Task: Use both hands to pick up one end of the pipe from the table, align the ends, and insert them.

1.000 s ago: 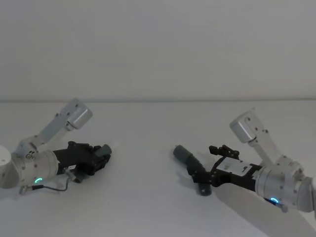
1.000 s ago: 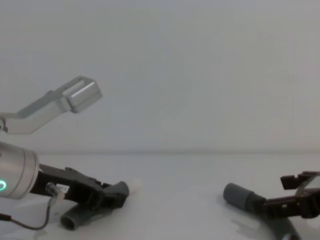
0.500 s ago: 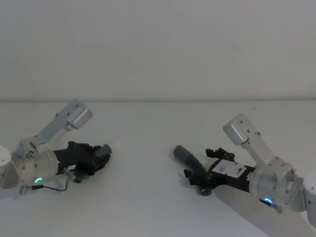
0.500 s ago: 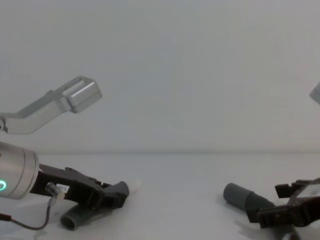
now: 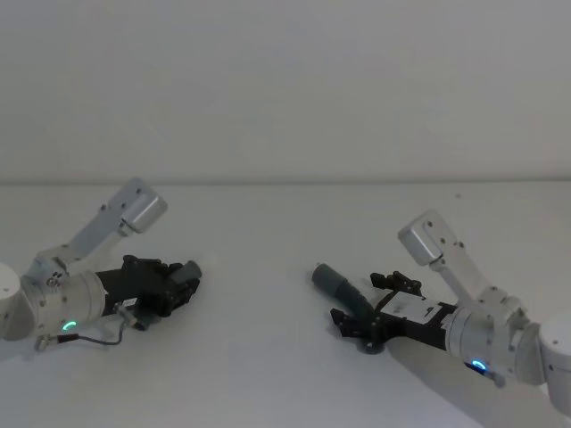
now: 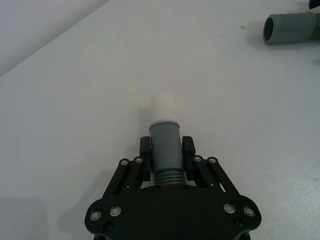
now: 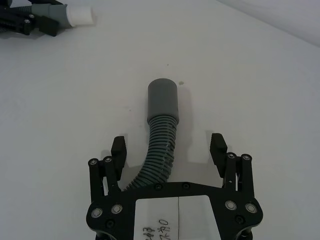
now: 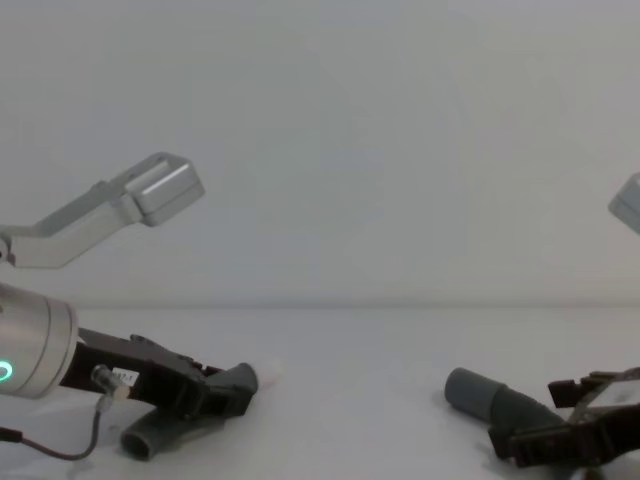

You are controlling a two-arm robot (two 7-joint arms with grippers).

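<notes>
Grey collar (image 6: 165, 142) of the short hose (image 6: 167, 175) was seen clamped in the left gripper (image 6: 166, 150), white tip (image 6: 162, 104) poking out, low by the table (image 5: 268, 232). The long hose (image 7: 161, 145) was found lying on the table, straddled by the right gripper (image 7: 169, 145), jaws spread, nothing gripped. Grasping it, aligning socket (image 7: 163, 100) with white tip and inserting were judged left to do

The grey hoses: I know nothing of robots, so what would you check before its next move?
1. Left gripper shut on short hose: ok.
2. White tip unblocked: ok.
3. Right gripper open around longer hose: ok.
4. Right gripper gripping that hose: not ok, fingers apart from it.
5. Socket cuff lined up with tip: not ok, far apart.
6. Lift of short hose off table: cannot tell.
</notes>
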